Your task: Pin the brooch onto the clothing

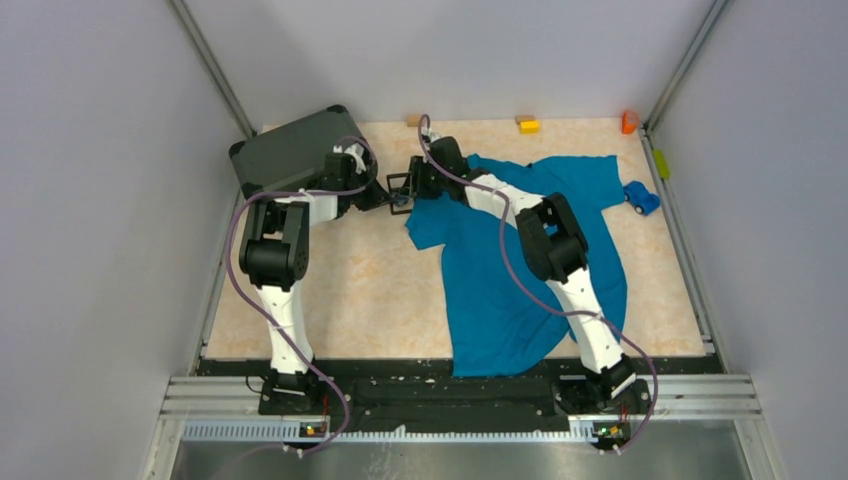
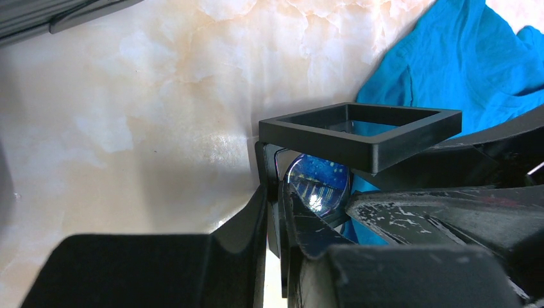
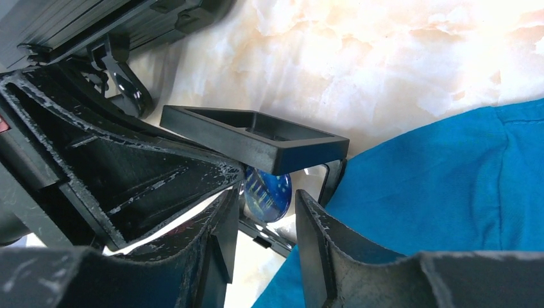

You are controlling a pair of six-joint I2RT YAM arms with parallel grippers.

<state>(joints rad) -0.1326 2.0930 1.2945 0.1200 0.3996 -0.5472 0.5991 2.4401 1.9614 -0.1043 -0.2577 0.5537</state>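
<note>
From above, the light is soft and even, falling from overhead. The arms throw only faint shadows on the table [image 1: 350, 290], and the picture is sharp out to its edges. Both wrist views are harsher. The far table is bright but still shows its marbling, the brooch [image 2: 317, 183] carries a small bright glint, and the frame [image 2: 359, 144] darkens the table beneath it. The left fingers [image 2: 160, 269] and right fingers [image 3: 359, 276], nearest the lenses, are dark and seem slightly out of focus.
</note>
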